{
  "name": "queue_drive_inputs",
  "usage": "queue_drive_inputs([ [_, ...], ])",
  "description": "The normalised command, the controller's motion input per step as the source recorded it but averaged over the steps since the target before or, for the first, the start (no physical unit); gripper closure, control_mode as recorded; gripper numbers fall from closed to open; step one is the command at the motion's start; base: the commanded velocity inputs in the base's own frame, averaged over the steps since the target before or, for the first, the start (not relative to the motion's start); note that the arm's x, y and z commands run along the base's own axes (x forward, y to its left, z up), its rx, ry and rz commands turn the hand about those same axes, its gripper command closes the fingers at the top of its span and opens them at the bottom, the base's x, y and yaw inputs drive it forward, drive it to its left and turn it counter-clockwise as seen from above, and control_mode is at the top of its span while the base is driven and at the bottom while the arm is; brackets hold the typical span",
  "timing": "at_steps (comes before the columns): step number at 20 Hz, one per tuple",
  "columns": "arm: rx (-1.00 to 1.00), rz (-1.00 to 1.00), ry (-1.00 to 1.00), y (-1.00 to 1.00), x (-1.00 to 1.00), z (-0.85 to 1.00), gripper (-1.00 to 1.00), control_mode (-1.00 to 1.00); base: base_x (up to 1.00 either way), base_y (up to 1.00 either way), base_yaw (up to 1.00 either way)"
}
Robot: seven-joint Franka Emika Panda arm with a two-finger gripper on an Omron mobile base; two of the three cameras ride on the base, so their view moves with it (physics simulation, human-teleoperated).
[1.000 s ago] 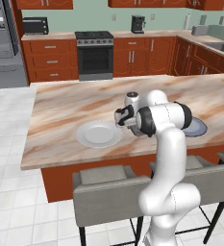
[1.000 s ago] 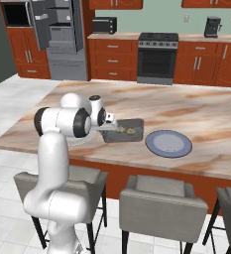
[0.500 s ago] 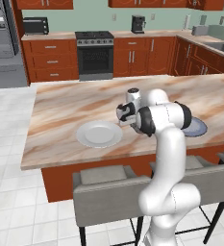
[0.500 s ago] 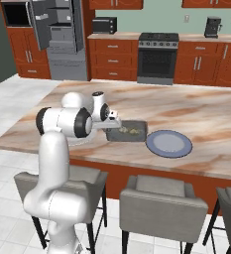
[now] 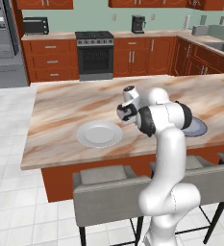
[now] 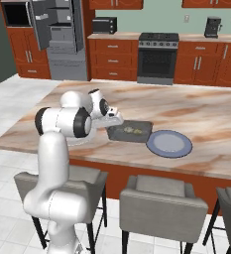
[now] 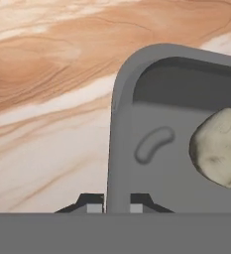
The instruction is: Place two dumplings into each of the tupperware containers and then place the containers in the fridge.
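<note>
The tupperware container (image 7: 137,149) is held just above the marble counter (image 7: 47,99); its left rim wall runs down between the two finger tips (image 7: 93,204), so the gripper (image 7: 116,206) is clamped narrowly on that rim. One dumpling (image 7: 218,148) sits inside the container at about 3 o'clock from the rim held. In the right base view, the container (image 6: 139,128) holds two dumplings (image 6: 128,130) and the gripper (image 6: 116,118) meets its edge at 9 o'clock; a blue-grey plate (image 6: 169,144) lies just beside it at 4 o'clock, and the fridge (image 6: 57,34) stands open at the far left. The left base view adds a white plate (image 5: 99,134) at 8 o'clock from the hand (image 5: 125,111).
</note>
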Motion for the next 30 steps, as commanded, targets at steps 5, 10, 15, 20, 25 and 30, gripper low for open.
queue_drive_inputs([
  [5, 0.00, -0.13, 0.00, -0.15, -0.18, 0.59, 1.00, -1.00, 0.00, 0.00, 0.00],
  [10, -0.01, -0.06, -0.08, -0.02, -0.65, 0.98, 1.00, -1.00, 0.00, 0.00, 0.00],
  [15, -0.06, -0.01, -0.16, 0.00, -0.99, 1.00, 1.00, -1.00, 0.00, 0.00, 0.00],
  [20, -0.02, -0.05, -0.17, 0.00, -1.00, 0.82, 1.00, -1.00, 0.00, 0.00, 0.00],
  [25, 0.00, -0.07, -0.18, 0.00, -1.00, 0.49, 1.00, -1.00, 0.00, 0.00, 0.00],
  [30, -0.05, -0.02, -0.04, 0.11, -0.96, 0.23, 1.00, -1.00, 0.00, 0.00, 0.00],
])
